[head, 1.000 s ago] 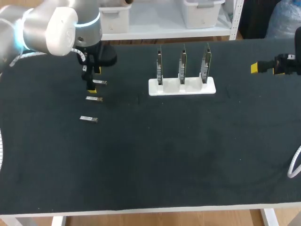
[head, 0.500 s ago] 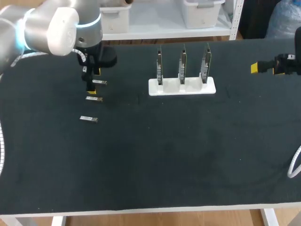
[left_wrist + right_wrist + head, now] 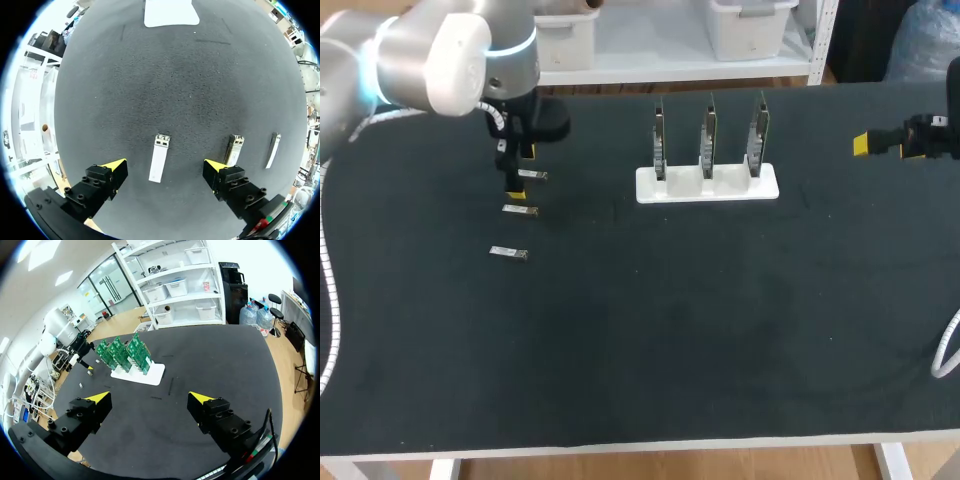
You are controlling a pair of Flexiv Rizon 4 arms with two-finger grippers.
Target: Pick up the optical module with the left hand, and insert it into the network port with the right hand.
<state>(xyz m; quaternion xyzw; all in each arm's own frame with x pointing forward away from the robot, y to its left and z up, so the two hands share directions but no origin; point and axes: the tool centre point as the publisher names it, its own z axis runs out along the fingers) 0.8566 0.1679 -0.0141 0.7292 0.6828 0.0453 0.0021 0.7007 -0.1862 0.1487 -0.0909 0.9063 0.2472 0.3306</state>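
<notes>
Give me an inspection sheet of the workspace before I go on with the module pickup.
Surface: black table mat, flat.
Job's things: three optical modules lie in a row on the left; three green circuit boards stand upright in a white stand.
Clutter: nothing seen.
Grippers: left gripper is open and low over the row, its fingers on either side of the far module without touching it; right gripper is open and empty by the table's right edge.
Cables: white cable at the right edge and white hose at the left edge, both away from the modules.
Surroundings: nothing seen reaching over the table.
</notes>
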